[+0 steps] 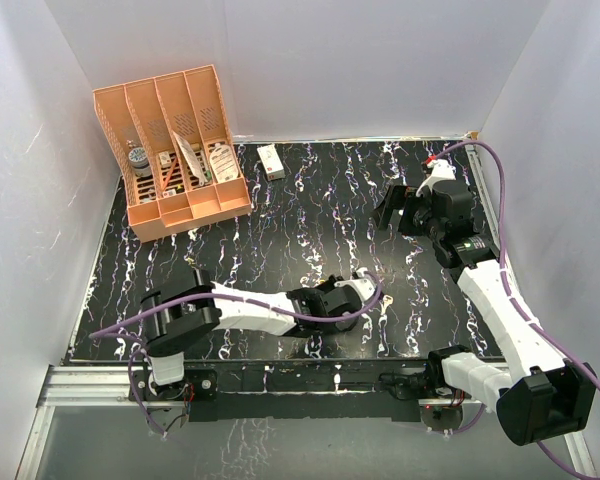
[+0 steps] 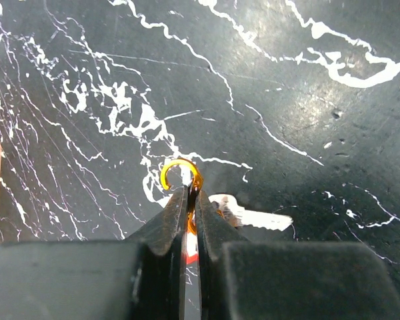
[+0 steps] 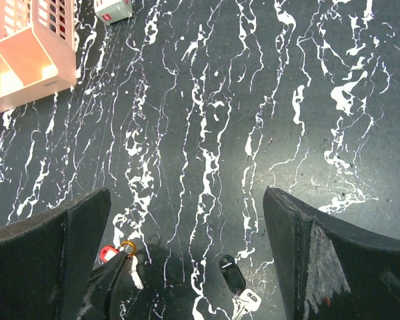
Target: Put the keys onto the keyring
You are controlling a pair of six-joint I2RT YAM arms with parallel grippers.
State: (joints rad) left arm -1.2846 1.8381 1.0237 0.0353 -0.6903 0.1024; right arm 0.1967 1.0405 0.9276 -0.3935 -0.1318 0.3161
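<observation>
My left gripper (image 2: 190,191) is shut on the orange-yellow keyring (image 2: 180,172), whose curved end sticks out past the fingertips, low over the black marbled table (image 2: 307,100). The red-headed key lies right at the ring: its silver blade (image 2: 263,217) points right and a bit of its red head (image 2: 192,251) shows between the fingers. I cannot tell whether it is threaded on. In the right wrist view I see the ring (image 3: 127,248), the red head (image 3: 107,253) and the black-headed key (image 3: 231,273) lying alone to the right. My right gripper (image 3: 187,200) is open and empty, high above them (image 1: 395,208).
A peach desk organizer (image 1: 170,150) holding small items stands at the back left, and its corner shows in the right wrist view (image 3: 27,53). A small white box (image 1: 271,160) lies beside it. White walls enclose the table on three sides.
</observation>
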